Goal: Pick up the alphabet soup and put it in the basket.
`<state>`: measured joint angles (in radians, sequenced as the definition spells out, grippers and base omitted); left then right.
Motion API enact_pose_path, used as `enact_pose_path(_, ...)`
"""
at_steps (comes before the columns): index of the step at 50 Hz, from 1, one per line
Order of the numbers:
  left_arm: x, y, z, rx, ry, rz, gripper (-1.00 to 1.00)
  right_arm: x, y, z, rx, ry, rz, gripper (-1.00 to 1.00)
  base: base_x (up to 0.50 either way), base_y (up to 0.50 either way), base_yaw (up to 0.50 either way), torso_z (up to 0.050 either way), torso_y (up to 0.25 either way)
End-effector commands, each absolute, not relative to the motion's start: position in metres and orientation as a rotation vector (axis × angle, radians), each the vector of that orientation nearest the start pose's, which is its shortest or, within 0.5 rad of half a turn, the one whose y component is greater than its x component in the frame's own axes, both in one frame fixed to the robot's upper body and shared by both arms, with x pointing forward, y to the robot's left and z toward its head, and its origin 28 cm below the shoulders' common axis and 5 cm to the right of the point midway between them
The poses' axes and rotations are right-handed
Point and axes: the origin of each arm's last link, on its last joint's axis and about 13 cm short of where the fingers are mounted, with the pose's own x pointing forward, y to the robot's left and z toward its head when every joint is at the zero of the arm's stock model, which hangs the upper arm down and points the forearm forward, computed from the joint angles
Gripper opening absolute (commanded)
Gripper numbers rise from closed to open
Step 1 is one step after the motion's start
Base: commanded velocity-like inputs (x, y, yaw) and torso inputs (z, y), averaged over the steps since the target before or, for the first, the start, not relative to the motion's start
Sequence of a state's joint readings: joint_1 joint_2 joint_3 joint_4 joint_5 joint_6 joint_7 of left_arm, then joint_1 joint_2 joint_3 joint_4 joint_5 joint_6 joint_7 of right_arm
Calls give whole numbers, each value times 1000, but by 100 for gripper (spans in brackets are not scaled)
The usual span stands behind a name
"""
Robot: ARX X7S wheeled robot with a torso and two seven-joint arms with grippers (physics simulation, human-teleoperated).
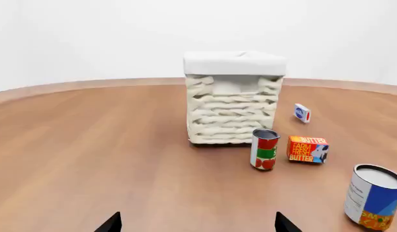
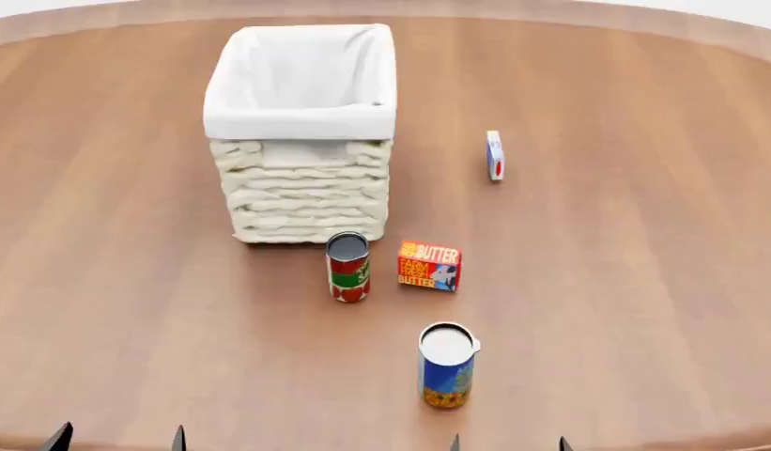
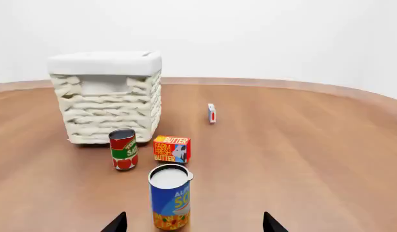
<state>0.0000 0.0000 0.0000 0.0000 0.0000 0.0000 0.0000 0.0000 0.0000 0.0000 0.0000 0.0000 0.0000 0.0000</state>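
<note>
Wooden table [image 2: 636, 282]: alphabet soup [image 2: 447, 365] upright, near of basket [image 2: 302, 122]; both grippers [image 2: 118, 439] [image 2: 508, 442] spread wide, holding nothing.

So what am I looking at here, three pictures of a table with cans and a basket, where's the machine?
A simulated two-armed robot took these itself. One picture looks down from its head; the other two come from cameras near each arm's fingers. The dark tips at the lower edges are those fingers: left gripper, right gripper, both open and holding nothing. On the wooden table stand the wicker basket, the blue alphabet soup can nearest the robot, a red-and-green can, a butter box and a small white carton.
</note>
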Motion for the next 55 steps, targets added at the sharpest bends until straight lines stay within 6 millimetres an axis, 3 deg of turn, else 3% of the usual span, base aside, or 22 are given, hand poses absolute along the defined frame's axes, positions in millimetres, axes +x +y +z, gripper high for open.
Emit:
enact_pose_path(1, 211, 205, 13, 0, 0, 0, 100, 210, -96, 14, 0, 0, 0, 100, 0, 0, 0, 0, 0)
enact_pose_path(9, 200, 206, 40, 52, -56, 24, 100, 203, -99, 45, 31, -81, -21, 100, 0, 0, 0, 0, 0)
enact_pose_path(16, 184, 203, 77, 107, -141, 29, 100, 186, -103, 85, 71, -180, -20, 100, 0, 0, 0, 0, 0)
enact_pose_path(22, 171, 199, 97, 144, -189, 22, 100, 176, -105, 100, 90, -216, -9, 100, 0, 0, 0, 0, 0)
enact_pose_path(35, 167, 197, 102, 119, -205, -5, 100, 172, -106, 106, 104, -223, -6, 100, 5, 0, 0, 0, 0)
enact_pose_path(55, 169, 196, 101, 127, -193, -8, 100, 174, -107, 100, 119, -201, 3, 100, 488, 0, 0, 0, 0)
